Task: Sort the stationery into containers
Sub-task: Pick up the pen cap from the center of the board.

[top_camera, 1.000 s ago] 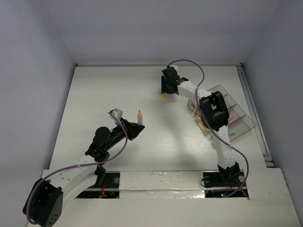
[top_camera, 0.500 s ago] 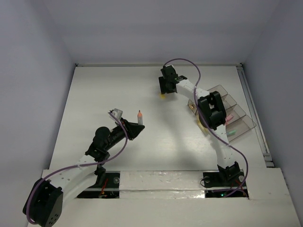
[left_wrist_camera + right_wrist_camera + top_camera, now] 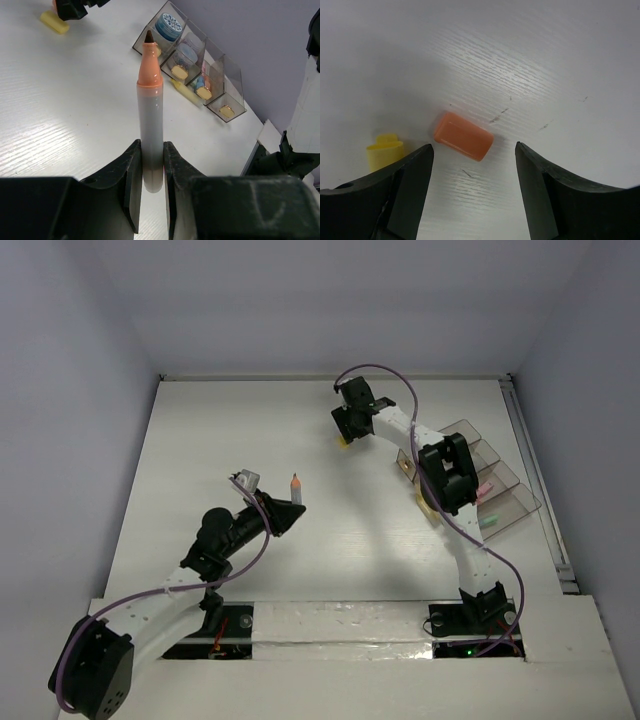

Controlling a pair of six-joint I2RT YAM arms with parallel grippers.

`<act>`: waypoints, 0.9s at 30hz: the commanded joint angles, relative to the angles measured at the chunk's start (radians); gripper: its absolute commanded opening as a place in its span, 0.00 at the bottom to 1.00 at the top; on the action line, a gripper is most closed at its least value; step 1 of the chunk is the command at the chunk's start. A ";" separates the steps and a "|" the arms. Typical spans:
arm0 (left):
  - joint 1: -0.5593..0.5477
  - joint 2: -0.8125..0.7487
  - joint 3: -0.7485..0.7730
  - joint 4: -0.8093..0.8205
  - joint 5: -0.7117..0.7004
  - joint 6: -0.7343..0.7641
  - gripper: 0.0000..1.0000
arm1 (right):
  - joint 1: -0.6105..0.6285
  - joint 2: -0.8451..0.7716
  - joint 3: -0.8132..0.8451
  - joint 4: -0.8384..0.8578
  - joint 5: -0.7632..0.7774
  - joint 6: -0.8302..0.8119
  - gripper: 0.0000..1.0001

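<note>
**Left arm holding a pen upright, right arm hovering over a pen cap**

The left gripper [image 3: 151,167] is clamping the lower barrel of an uncapped orange pen [image 3: 150,115]. Its long axis is running straight out from the fingers, tip up. That arm is stretching towards mid-table, left of the organiser tray [image 3: 500,485]. At the far centre, the right gripper [image 3: 473,150] is pointing down with its jaws apart, straddling an orange pen cap lying flat on the table, a yellow piece [image 3: 384,151] beside it.

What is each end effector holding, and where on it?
The left end effector grips the pen by its lower barrel; the right end effector holds nothing.
</note>
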 commanded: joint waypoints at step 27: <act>-0.004 0.072 0.017 0.079 0.009 0.017 0.00 | -0.066 0.095 0.156 -0.019 -0.179 -0.089 0.49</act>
